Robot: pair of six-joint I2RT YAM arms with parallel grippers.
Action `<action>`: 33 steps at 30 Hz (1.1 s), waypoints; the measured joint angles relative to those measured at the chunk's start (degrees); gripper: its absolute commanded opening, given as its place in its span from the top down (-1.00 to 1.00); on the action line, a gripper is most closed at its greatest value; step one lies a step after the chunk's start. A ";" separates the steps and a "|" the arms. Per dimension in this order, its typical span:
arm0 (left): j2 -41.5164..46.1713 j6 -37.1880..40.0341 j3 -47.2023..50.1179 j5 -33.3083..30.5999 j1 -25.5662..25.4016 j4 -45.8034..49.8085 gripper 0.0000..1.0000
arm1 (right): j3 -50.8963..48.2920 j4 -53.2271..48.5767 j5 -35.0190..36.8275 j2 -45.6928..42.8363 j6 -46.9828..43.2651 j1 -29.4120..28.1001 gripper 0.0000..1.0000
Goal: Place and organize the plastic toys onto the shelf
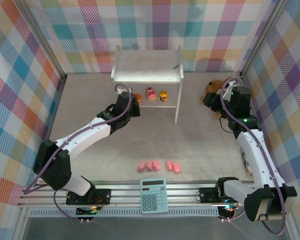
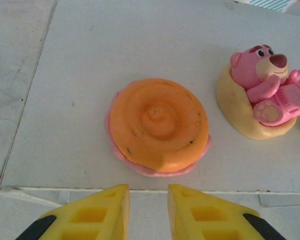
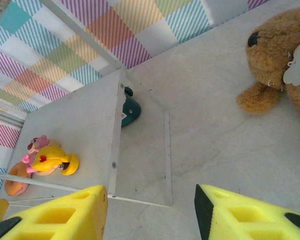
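Left wrist: orange disc (image 2: 159, 125) on shelf (image 2: 75, 100).

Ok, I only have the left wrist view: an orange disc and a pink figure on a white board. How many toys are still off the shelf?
Observer: Five pink pigs lie in a row on the table, near the teal calculator.
Operator: Anything else on that board?
Observer: A yellow duck stands right of the pink figure, on the lower board of the shelf.
Operator: And the right arm?
Observer: The right gripper is open, holding nothing, near the brown plush.
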State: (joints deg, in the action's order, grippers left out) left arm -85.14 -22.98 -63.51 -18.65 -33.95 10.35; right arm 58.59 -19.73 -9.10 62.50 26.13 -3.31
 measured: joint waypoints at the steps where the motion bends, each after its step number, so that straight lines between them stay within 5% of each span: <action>1: -0.24 0.00 -0.22 0.00 0.11 -0.02 0.47 | 0.00 0.13 0.00 0.22 0.02 0.00 -0.02; 33: -4.15 0.04 -2.69 -0.90 1.14 -0.72 0.48 | 0.00 0.46 0.04 1.60 -0.46 0.37 -0.02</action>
State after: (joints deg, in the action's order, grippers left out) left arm -89.30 -22.94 -66.19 -19.55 -32.82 9.63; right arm 58.59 -19.27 -9.06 64.10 25.67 -2.94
